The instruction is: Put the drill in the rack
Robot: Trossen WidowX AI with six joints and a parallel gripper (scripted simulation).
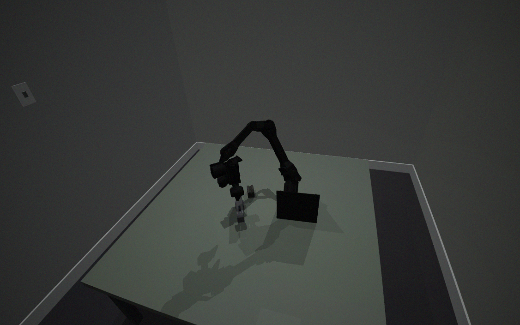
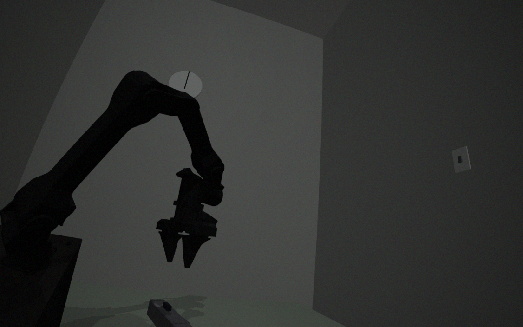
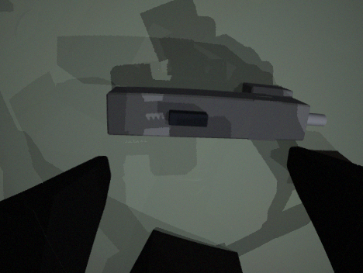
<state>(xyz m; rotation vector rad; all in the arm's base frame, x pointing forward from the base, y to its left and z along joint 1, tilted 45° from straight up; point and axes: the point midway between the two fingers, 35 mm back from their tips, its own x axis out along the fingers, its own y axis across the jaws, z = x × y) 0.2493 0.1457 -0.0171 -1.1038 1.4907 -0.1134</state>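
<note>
arm: arched high, wrist aimed down | gripper (image 2: 181, 262): fingers spread wide, holding nothing, hanging above the block | drill (image 3: 315, 119): tip poking out of grey block (image 3: 206, 116), dark key (image 3: 188, 118) on top

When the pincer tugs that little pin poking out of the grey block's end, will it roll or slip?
The pin looks round and thin, so it would likely roll if laid loose. It shows only a short stub beyond the block, so the open pincer may slip off it.
</note>
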